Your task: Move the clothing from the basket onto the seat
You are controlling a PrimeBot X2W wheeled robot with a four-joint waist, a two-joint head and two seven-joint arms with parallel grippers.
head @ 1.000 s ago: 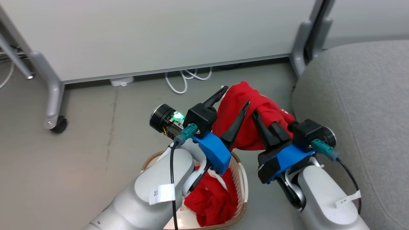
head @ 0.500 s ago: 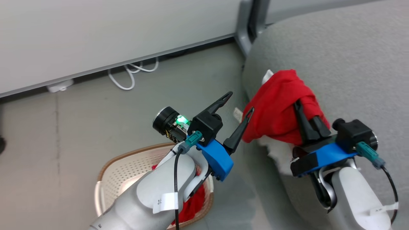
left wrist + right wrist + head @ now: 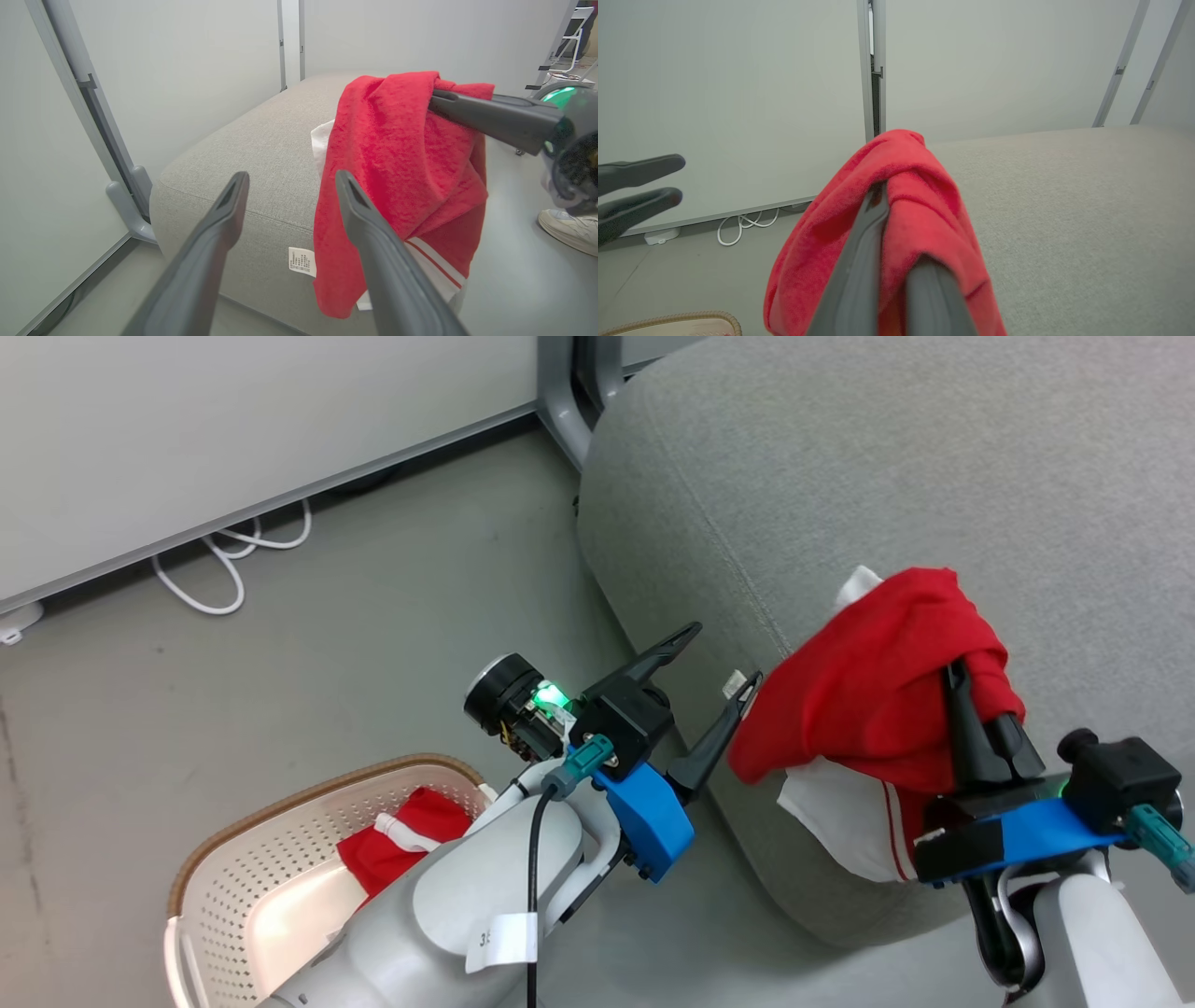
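I had the right gripper (image 3: pixel 967 695) pressed together on a fold of the clothing (image 3: pixel 868 700). It was a red piece with a white panel and striped trim, which draped over both fingers and hung down from them. It was lifted at the near left edge of the seat (image 3: pixel 887 457), partly over the grey cushion and partly dangling past its rounded side. Whether the cloth touched the upholstery I could not tell.

The left gripper (image 3: pixel 726 653) was spread wide with nothing between its fingers, just left of the hanging cloth and close to the seat's left side. Its right fingertip came near the red fabric but stayed apart from it.

The second red garment (image 3: pixel 411 831) lay in the basket (image 3: pixel 308 791), which stood on the floor (image 3: pixel 327 644) well to the left and nearer to me, partly hidden by my left forearm (image 3: pixel 467 915). A small white label (image 3: pixel 302 261) showed at the held cloth's edge. A white cable (image 3: pixel 224 574) looped along the foot of the far wall panel (image 3: pixel 187 429). In the left wrist view a pale shoe (image 3: pixel 567 228) stood on the floor at the right.
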